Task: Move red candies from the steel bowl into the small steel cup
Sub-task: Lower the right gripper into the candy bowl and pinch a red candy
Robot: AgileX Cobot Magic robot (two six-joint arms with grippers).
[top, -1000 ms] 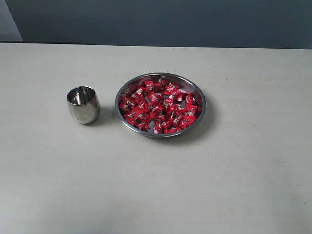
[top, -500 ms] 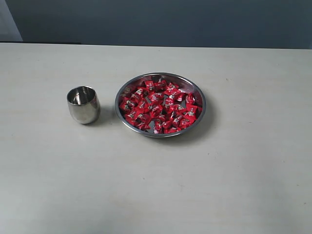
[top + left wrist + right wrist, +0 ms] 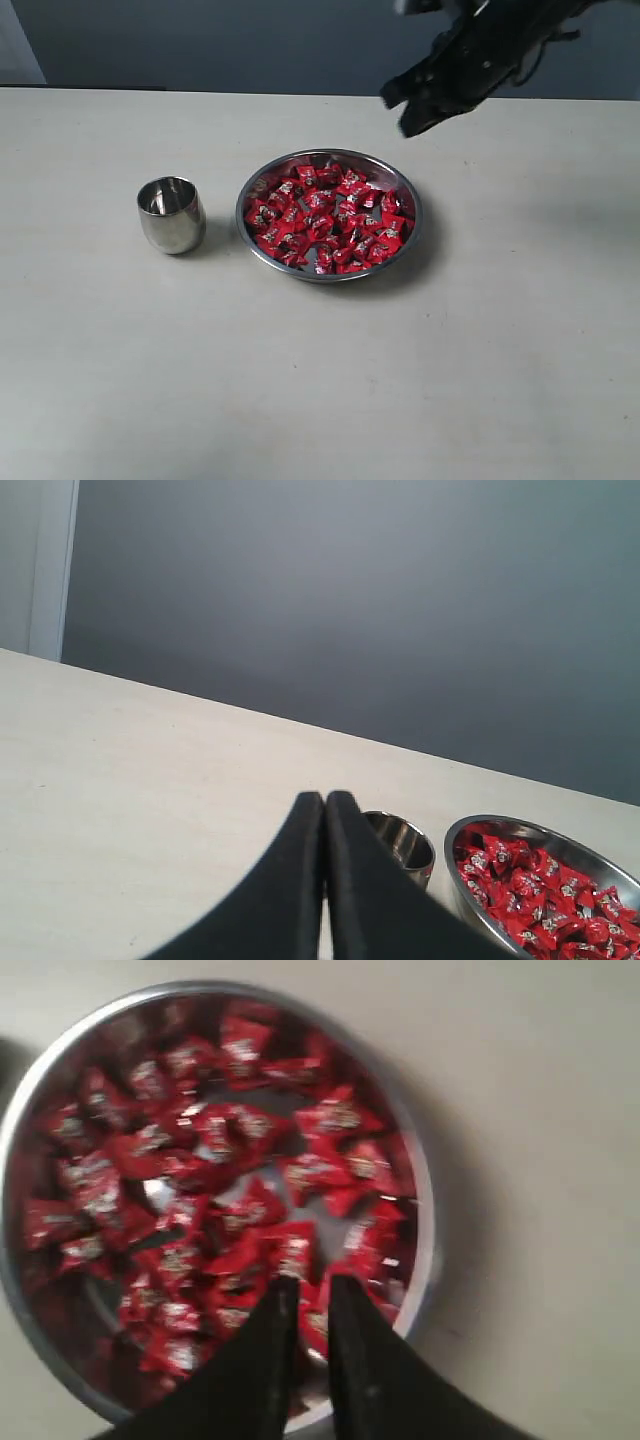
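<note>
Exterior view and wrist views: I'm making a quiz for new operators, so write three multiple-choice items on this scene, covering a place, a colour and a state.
1. In the exterior view, relative to the steel bowl, the small steel cup stands:
A) inside it
B) to its left, apart
C) to its right

2. The candies in the bowl are:
A) green
B) gold
C) red

3. The left tool is:
A) shut, empty
B) wide open
C) holding a candy

Answers:
1 B, a bare strip of table separates cup and bowl.
2 C, every wrapper is shiny red.
3 A, its fingers touch with nothing between them.
</note>
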